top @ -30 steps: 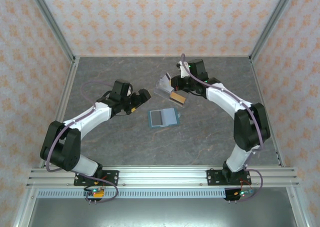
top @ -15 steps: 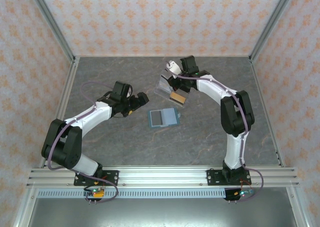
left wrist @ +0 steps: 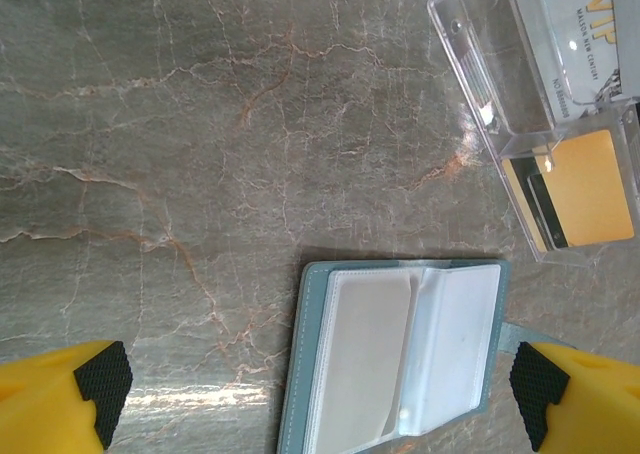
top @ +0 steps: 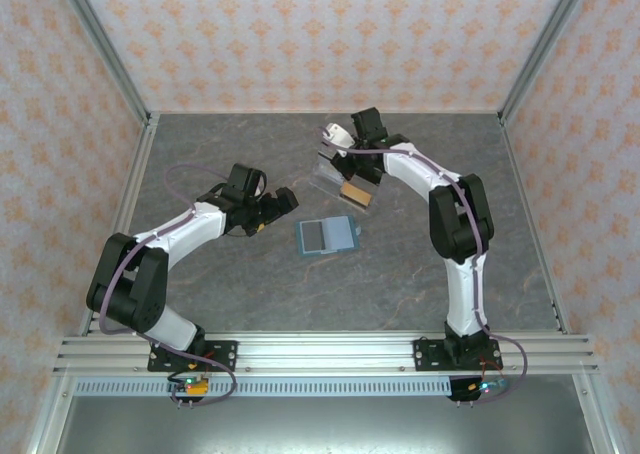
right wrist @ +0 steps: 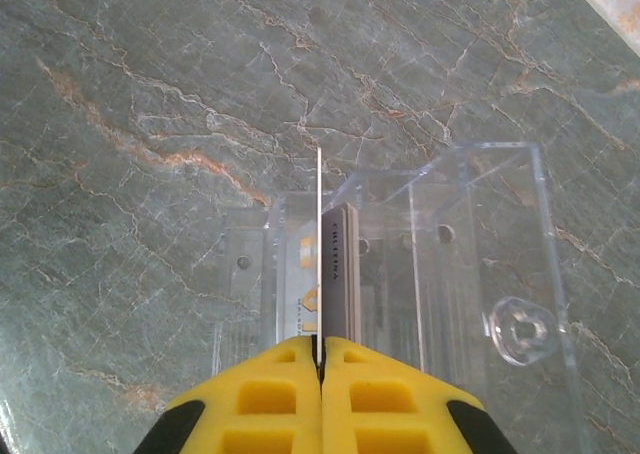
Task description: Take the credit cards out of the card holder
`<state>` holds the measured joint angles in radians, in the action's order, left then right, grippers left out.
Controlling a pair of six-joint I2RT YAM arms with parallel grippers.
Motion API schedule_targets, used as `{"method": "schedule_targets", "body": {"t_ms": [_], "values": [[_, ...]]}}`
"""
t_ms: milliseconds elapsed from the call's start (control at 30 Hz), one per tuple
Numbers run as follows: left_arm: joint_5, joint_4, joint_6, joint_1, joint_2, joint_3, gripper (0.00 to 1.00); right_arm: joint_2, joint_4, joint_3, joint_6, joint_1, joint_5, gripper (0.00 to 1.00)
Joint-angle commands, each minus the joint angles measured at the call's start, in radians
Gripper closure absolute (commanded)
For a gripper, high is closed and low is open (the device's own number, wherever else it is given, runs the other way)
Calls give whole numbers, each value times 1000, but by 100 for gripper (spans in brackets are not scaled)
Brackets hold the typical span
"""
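Card holder (top: 328, 236) lies open and flat on the grey marble table (top: 220, 144), about mid-table between my two arms, clear sleeves facing up. In my left wrist view the sleeves show pale lining inside a teal border. My left gripper (top: 283, 201) hangs just left of the card holder, above the table, jaws spread wide with nothing gripped. Its black pads (left wrist: 100, 379) sit at the two lower corners of the left wrist view, with the card holder down on the table between them, untouched. My right gripper (right wrist: 321, 349) is pinched tight on a thin white card (right wrist: 319, 234), held edge-on and sticking out past the yellow fingers. Below it is a clear box (right wrist: 500, 234), open, lying on the table beyond the card holder toward the far side. Cannot tell whether the white card touches the clear box. A dark grey edge sits just beside the white card in the right wrist view; cannot tell what it is. From the left wrist, the clear box holds an orange card (left wrist: 585, 189) lying flat with a black stripe (left wrist: 545, 219), and in the next section a pale printed card (left wrist: 570, 34). Clear box and card holder are near each other but apart.
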<state>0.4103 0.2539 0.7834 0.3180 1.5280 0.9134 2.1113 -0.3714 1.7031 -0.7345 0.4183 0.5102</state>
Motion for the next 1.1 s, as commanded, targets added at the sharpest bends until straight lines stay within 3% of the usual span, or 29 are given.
{"method": "schedule_targets", "body": {"t_ms": [0, 433, 567, 667, 800, 1067], "values": [[-5, 16, -19, -6, 8, -1, 0, 33, -61, 47, -29, 6, -26, 90], [2, 14, -18, -5, 11, 4, 0, -64, -63, 34, 120, 7, -69, 75], [-15, 20, -16, -6, -3, 4, 0, -172, -34, -42, 277, 14, -68, 66], [-42, 33, -16, -5, -15, 1, 0, -294, 66, -190, 419, 25, -46, 52], [-67, 48, -12, -5, -33, -7, 0, -450, 152, -374, 601, 79, -156, 40], [-106, 55, -11, -6, -71, -29, 0, -560, 45, -519, 904, 194, -277, 37]]}}
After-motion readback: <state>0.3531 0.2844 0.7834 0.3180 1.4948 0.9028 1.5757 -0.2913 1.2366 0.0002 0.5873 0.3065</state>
